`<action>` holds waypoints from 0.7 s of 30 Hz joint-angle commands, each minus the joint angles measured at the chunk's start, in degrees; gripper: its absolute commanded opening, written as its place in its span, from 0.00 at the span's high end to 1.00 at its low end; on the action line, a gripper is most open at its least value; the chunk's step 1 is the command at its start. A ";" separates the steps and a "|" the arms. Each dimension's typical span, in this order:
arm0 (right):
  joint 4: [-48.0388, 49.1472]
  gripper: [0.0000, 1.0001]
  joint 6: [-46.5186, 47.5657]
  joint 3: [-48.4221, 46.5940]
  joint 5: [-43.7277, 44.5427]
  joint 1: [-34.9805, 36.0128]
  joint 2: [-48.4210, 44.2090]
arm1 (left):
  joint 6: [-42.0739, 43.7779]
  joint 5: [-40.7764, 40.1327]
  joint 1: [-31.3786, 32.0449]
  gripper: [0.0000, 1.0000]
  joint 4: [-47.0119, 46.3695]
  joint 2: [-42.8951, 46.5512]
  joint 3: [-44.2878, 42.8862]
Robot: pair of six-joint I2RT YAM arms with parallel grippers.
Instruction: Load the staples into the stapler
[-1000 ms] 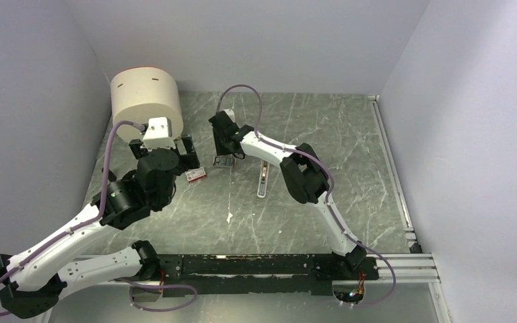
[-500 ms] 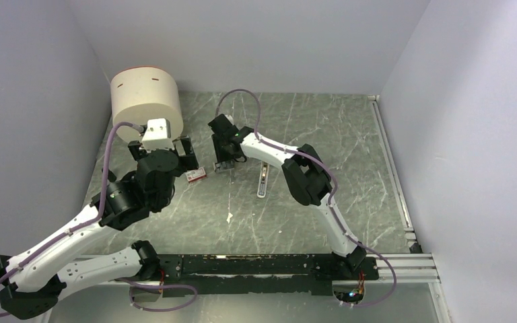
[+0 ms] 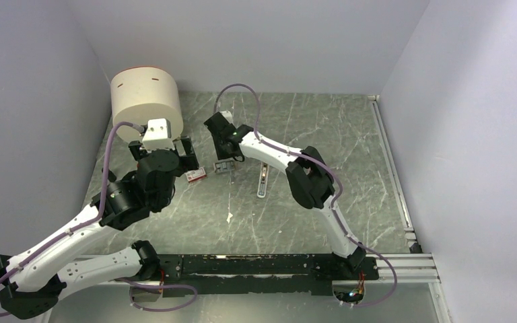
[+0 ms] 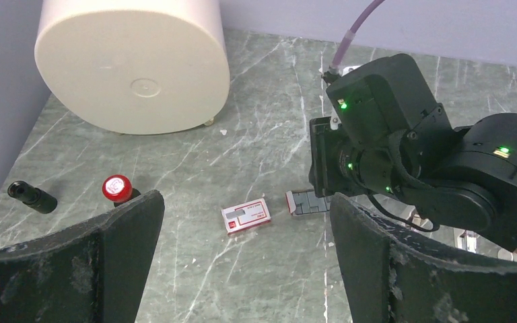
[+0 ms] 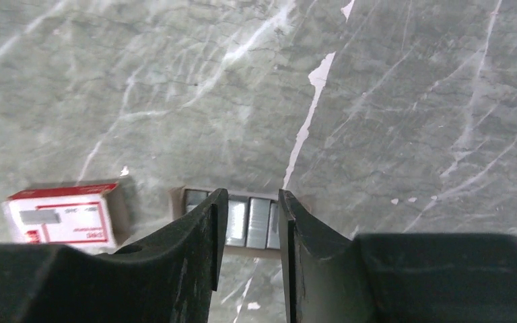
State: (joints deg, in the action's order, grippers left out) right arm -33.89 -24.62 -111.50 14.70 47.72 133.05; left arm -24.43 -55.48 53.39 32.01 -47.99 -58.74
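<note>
The stapler (image 3: 262,179) lies on the marble table, a slim white bar right of my right gripper. An open tray of grey staples (image 3: 224,167) lies left of it, and the red-and-white box (image 3: 195,175) lies further left. In the right wrist view my right gripper (image 5: 248,202) hovers over the staples (image 5: 257,222) with its jaws a little apart and nothing between them; the box (image 5: 64,215) is at the left. My left gripper (image 4: 246,202) is wide open and empty, above and in front of the box (image 4: 246,217) and the staples tray (image 4: 307,202).
A big cream cylinder (image 3: 145,99) stands at the back left. In the left wrist view a small red-capped piece (image 4: 116,188) and a small black cylinder (image 4: 32,196) lie in front of it. Walls close in the table on three sides.
My right gripper has moved a little and come up over the staples tray; the tray has shifted slightly nearer. The left arm has not moved.
</note>
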 commanded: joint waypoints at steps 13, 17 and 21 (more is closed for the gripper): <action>-3.39 0.73 -0.20 -0.69 1.49 2.20 -0.75 | -0.08 -0.24 -0.33 0.03 0.28 -0.68 0.04; -3.95 0.70 -0.30 -1.66 0.92 2.15 0.45 | -0.21 -0.24 -0.30 0.03 0.42 -0.92 0.00; -3.76 0.67 -0.43 -1.78 0.48 2.13 1.09 | -0.18 -0.33 -0.26 0.03 0.27 -0.75 0.07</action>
State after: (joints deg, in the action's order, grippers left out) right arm -36.75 -24.82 -111.74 15.14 49.89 132.33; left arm -24.43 -55.48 53.39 32.05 -49.04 -58.74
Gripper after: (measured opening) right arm 0.316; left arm 0.971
